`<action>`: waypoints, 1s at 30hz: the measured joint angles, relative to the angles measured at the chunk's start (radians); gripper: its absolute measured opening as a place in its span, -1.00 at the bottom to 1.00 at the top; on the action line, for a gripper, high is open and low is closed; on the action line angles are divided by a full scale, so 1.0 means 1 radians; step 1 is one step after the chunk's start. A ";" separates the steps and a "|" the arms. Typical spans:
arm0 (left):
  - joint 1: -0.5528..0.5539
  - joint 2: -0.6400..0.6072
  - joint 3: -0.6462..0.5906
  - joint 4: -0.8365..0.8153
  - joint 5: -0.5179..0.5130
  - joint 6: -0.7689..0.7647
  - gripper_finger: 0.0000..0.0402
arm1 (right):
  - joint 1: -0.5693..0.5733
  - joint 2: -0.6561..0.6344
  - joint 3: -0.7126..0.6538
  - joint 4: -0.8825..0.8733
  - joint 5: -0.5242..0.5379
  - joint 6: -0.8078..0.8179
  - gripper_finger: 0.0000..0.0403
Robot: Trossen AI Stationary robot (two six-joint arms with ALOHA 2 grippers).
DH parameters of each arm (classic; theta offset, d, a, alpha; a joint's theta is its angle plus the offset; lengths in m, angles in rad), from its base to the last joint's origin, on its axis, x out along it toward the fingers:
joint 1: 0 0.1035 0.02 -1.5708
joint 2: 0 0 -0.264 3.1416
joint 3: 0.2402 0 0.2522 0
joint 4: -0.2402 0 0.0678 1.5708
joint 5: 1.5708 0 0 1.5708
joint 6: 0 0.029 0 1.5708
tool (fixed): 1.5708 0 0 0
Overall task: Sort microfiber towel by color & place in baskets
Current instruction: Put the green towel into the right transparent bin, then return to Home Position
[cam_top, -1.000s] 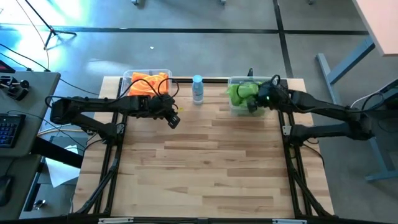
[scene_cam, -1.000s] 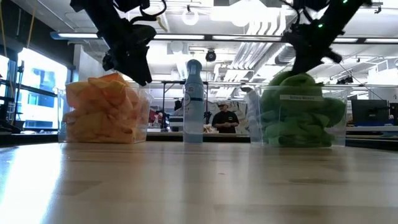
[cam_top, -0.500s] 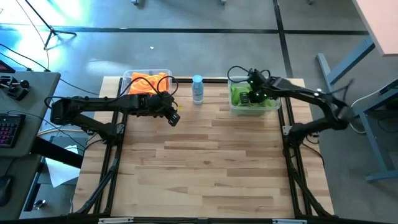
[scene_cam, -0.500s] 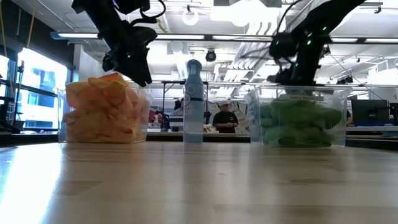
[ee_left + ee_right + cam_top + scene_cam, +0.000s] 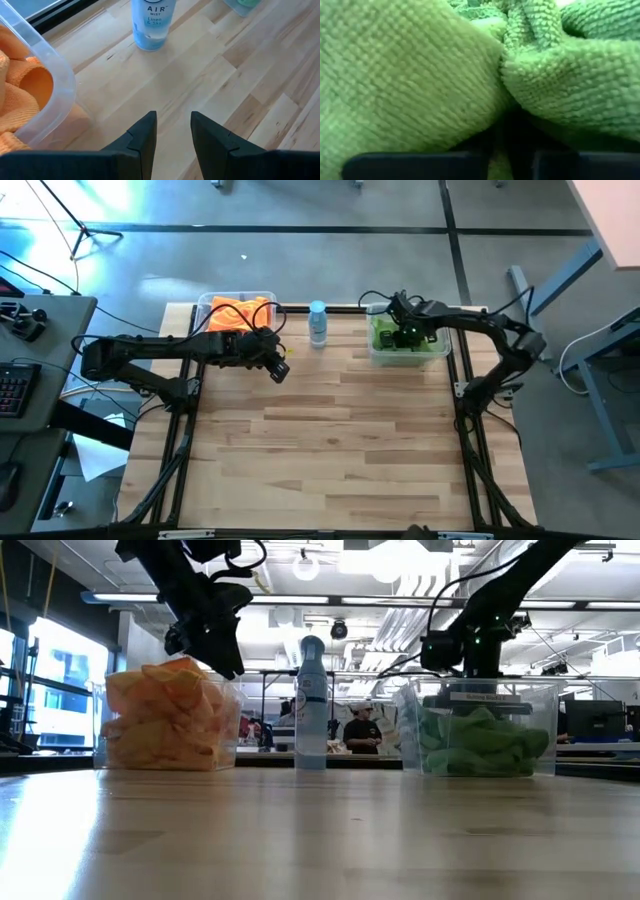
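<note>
Orange microfiber towels (image 5: 238, 311) fill the left basket (image 5: 228, 700) at the table's far edge. Green towels (image 5: 482, 740) fill the right basket (image 5: 438, 350). My right gripper (image 5: 404, 333) points down into the green basket, low among the green towels (image 5: 420, 80), which fill its wrist view and hide its tips. My left gripper (image 5: 172, 135) hangs open and empty above the bare wood, just right of the orange basket's corner (image 5: 55, 75) and on its near side.
A small bottle with a blue cap (image 5: 318, 323) stands upright between the two baskets at the far edge. The near and middle parts of the wooden table (image 5: 330, 450) lie bare. A person (image 5: 362, 730) shows in the room beyond the table.
My right gripper has sunk into the green basket, moving toward the table's left and turning to point down. The green towels, which stood heaped above the basket's rim, now lie lower, within its walls.
</note>
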 joint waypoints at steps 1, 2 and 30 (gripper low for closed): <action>0.000 0.000 0.000 0.000 0.000 0.000 -0.45 | 0.000 -0.011 -0.002 0.001 0.000 0.001 -0.67; 0.000 0.000 0.000 0.000 0.000 -0.001 -0.45 | 0.000 -0.025 -0.002 0.003 0.000 0.000 -0.62; -0.008 0.000 0.001 0.004 0.041 0.286 -0.91 | 0.265 -0.710 -0.004 -0.039 0.153 -0.039 -0.74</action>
